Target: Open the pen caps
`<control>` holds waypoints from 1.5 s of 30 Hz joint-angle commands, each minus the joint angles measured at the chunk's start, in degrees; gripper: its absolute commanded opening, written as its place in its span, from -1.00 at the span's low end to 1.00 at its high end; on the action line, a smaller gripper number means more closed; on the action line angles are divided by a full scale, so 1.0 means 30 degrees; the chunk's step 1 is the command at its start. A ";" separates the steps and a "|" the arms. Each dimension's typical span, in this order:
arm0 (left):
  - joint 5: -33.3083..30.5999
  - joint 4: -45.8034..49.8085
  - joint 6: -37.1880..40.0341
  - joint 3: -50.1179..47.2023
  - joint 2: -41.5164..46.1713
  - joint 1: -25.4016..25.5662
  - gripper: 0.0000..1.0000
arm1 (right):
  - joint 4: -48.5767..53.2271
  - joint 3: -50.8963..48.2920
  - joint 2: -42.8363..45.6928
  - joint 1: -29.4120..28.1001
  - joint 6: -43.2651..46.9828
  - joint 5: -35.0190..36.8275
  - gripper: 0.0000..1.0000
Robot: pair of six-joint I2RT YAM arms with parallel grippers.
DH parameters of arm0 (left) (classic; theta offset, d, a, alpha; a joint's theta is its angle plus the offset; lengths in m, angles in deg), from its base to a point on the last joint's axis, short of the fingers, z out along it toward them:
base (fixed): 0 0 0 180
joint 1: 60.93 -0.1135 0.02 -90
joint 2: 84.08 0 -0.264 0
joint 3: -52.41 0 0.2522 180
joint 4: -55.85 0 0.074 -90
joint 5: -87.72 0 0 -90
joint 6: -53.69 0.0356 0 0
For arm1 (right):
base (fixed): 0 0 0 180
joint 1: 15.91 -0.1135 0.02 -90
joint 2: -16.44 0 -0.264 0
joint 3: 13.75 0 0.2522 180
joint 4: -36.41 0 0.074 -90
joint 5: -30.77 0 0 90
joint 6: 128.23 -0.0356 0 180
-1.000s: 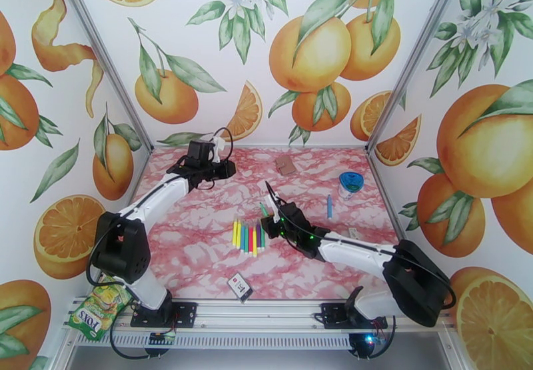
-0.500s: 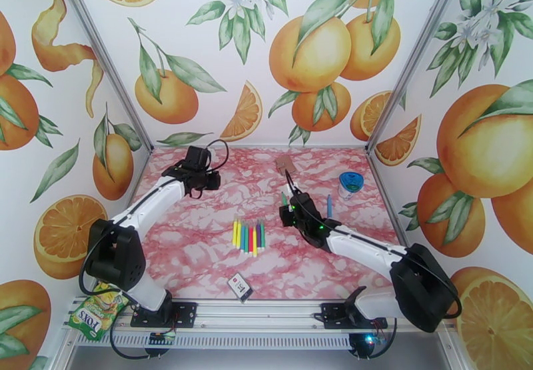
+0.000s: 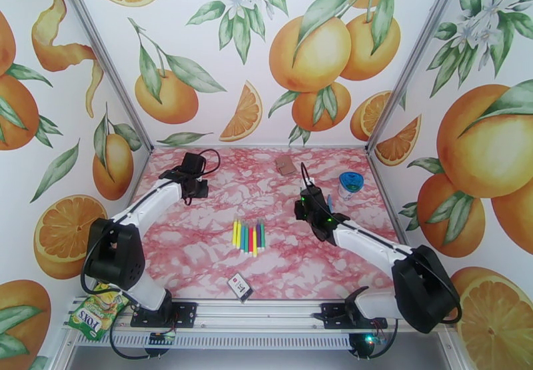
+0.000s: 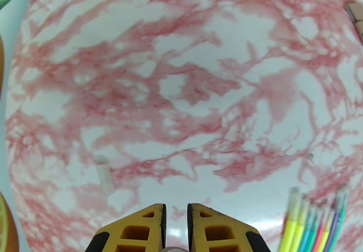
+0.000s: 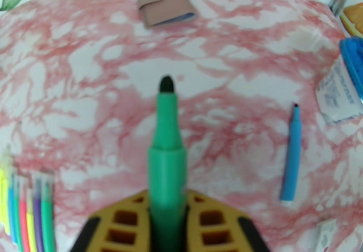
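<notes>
The pen caps (image 4: 294, 197) sit on the far ends of a tidy row of markers (image 3: 248, 237) lying side by side in the middle of the table (image 4: 181, 66), between the two arms. The capped ends look paler than the barrels in both wrist views, though they are too small to tell apart from above.

Just right of that row and a bit further back, the right gripper (image 5: 168, 198) has its yellow fingers clamped on the barrel of a green marker (image 5: 167, 157). The marker's dark tip is bare and points away toward a tan wallet (image 5: 165, 3) at the far side. A blue marker (image 5: 291, 153), also uncapped, lies flat off to the right, near a blue-lidded container (image 5: 351, 62).

The left gripper (image 4: 176, 207) hovers over bare tabletop at the far left, well apart from the row, with its jaws drawn together to a thin slit (whether anything is pinched deep between them I cannot tell). A small pale tube-like piece (image 4: 103, 178) lies on the table just ahead of it. A black-and-white card (image 3: 240, 287) rests near the front edge.
</notes>
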 commanded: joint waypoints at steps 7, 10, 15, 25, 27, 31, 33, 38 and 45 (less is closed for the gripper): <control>-0.1976 0.0617 0.0268 -0.0247 -0.0910 -0.0495 -1.00 | 0.1085 0.1065 -0.1149 0.1846 -0.0401 0.0658 -1.00; -0.2268 0.0587 0.0265 -0.0237 -0.1294 -0.0643 -1.00 | 0.1251 0.1383 -0.1534 0.2499 -0.0686 0.0220 -1.00; -0.2523 0.0732 0.0248 -0.0100 -0.2033 -0.0880 -1.00 | 0.2181 0.2342 -0.2507 0.3218 -0.1044 0.0110 -0.99; -0.1907 0.0782 0.0277 -0.0092 -0.3221 -0.1257 -1.00 | 0.5305 0.4977 -0.5113 0.4538 -0.1222 -0.0354 -0.97; -0.1829 0.0733 0.0267 -0.0170 -0.3289 -0.1374 -1.00 | 0.5810 0.5491 -0.5640 0.4611 -0.1110 -0.0433 -0.96; -0.1416 0.0508 0.0352 -0.0357 -0.3343 -0.1698 -1.00 | 0.6728 0.6399 -0.6604 0.4702 -0.1031 -0.0262 -0.94; -0.1140 0.0398 0.0364 -0.0448 -0.3375 -0.1810 -1.00 | 0.6987 0.6580 -0.6906 0.4813 -0.1141 -0.0127 -0.94; -0.0636 0.0271 0.0507 -0.0527 -0.3709 -0.2020 -1.00 | 0.7226 0.6875 -0.7426 0.5024 -0.1237 -0.0391 -0.90; 0.0022 0.0030 0.0521 -0.0668 -0.4247 -0.2139 -0.95 | 0.7594 0.7172 -0.8046 0.5218 -0.1442 -0.0325 -0.83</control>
